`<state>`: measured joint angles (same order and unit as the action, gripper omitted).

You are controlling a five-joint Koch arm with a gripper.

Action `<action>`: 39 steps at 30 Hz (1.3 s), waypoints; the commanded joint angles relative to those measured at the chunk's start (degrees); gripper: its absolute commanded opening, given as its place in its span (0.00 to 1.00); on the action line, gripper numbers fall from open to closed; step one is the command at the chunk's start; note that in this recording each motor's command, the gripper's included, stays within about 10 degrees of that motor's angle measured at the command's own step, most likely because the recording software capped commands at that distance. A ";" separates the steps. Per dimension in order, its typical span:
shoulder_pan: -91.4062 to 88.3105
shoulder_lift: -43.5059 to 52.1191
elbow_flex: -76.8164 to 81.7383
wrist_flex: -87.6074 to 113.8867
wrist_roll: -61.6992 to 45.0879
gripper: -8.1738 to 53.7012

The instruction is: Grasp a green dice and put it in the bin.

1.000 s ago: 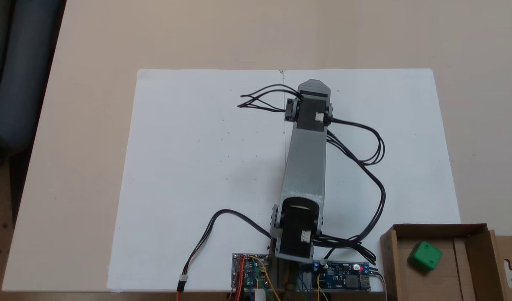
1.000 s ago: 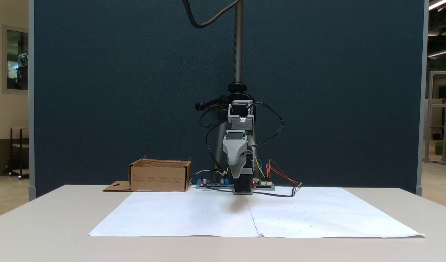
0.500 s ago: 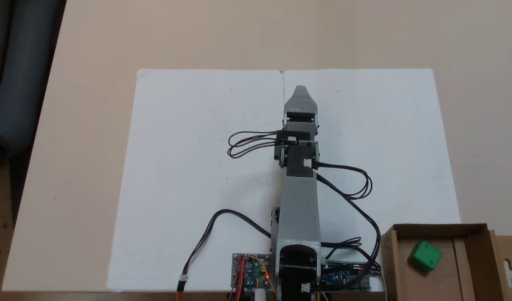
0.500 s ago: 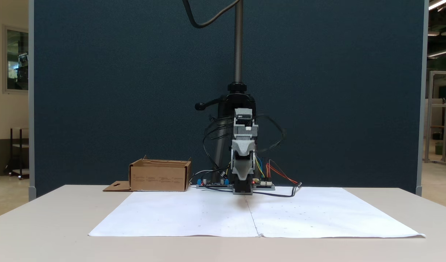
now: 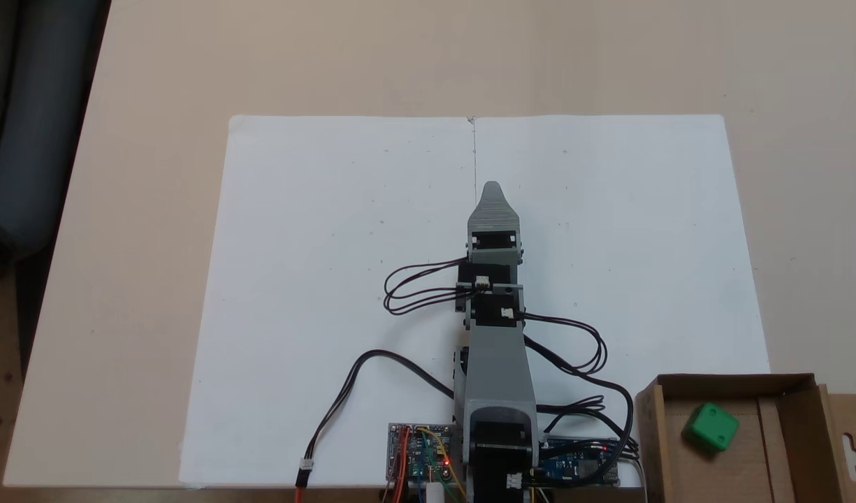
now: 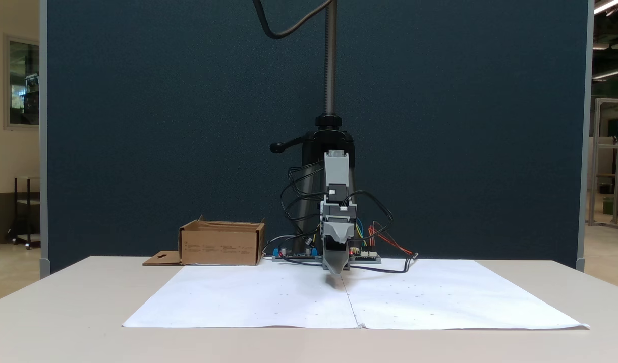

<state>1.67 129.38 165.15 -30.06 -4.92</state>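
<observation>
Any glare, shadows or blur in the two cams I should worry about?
In the fixed view from above, light is even and soft, the white paper bright but not blown out, and the green dice in the bin is sharp. In the fixed view from the front, a faint soft shadow lies under the gripper, ceiling lights glare at top right, and nothing looks blurred.
</observation>
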 commanded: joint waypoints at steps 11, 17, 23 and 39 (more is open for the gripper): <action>0.26 6.77 10.46 -29.34 -4.66 0.84; 0.26 6.68 13.89 -40.94 -4.75 0.84; 0.26 6.59 14.41 -51.57 -5.01 0.84; 0.26 6.42 14.41 -63.72 -4.83 0.85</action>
<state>1.32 129.38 175.61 -88.33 -5.71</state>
